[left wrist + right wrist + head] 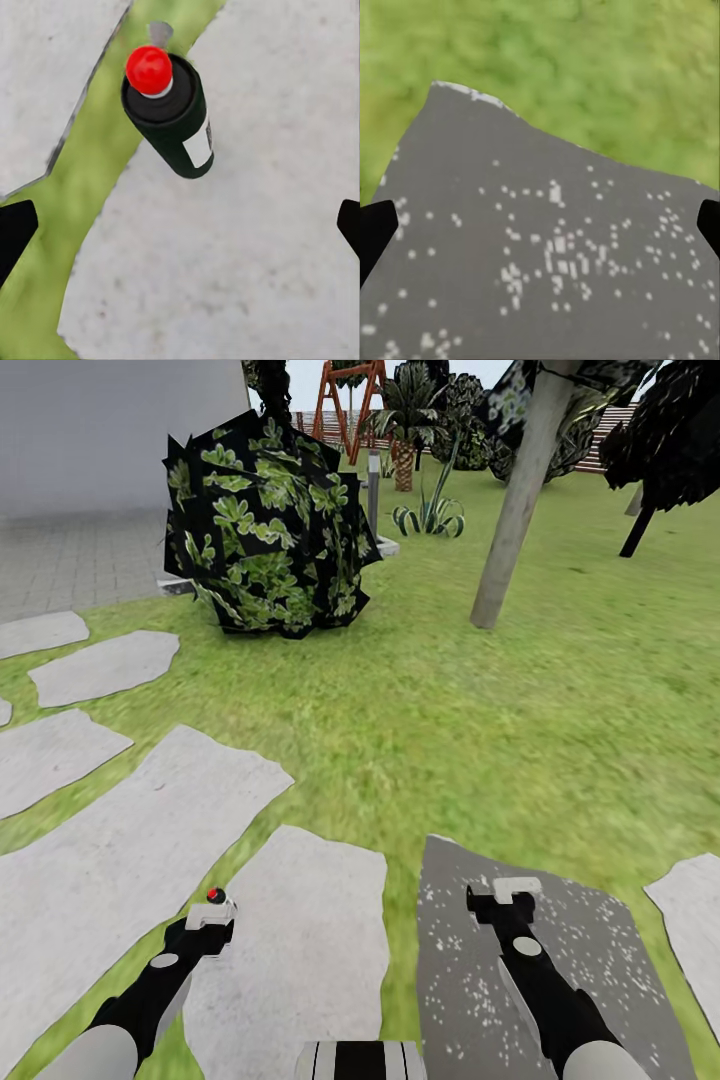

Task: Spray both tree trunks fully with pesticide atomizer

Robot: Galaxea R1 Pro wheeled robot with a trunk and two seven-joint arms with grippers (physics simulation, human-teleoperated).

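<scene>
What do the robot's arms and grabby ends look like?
Both arms are glossy black with pale grey round joint caps and light grey upper sections. The left gripper and right gripper each end in a whitish block. In the wrist views, the jaws show as black tips.

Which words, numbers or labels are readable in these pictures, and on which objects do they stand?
None can be read.
The atomizer, a dark green bottle with a red cap, carries a white label: it looks blank, too blurred to tell.
The dark stone has only pale specks, not writing.
</scene>
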